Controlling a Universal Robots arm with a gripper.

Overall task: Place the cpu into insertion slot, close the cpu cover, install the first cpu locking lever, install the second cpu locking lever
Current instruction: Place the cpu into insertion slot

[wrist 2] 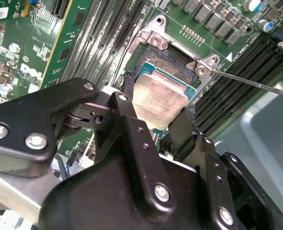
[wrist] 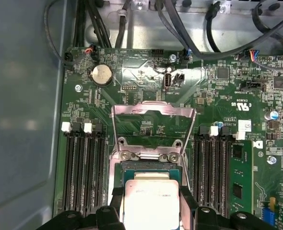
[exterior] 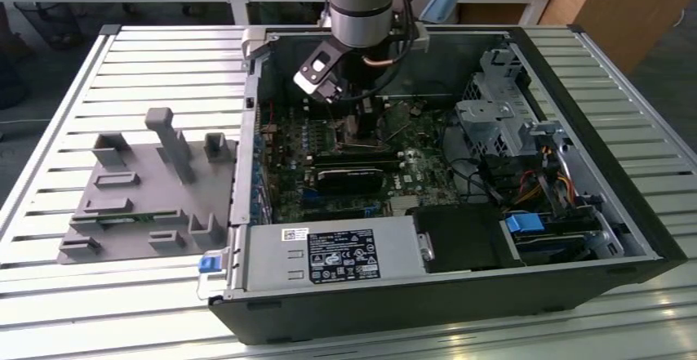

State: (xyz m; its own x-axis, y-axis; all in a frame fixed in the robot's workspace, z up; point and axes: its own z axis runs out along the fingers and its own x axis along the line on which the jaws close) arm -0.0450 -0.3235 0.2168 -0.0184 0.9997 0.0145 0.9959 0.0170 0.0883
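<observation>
End effector (wrist 2: 157, 103) grips the cpu (wrist: 152, 201) by two opposite edges, right over the insertion slot (wrist 2: 172, 60); can't tell if it touches. The cpu cover (wrist: 153, 108) stands open beyond the slot. Likely best seated level, square to the slot rim, without sliding.

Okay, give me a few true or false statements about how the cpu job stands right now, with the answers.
1. The cpu sits between the fingers. True.
2. The cpu cover lies shut over the insertion slot. False: it stands raised open.
3. The computer case lies open on a slatted table. True.
4. The grey fixture stands on the exterior view's right. False: it is on the left, outside the case.
</observation>
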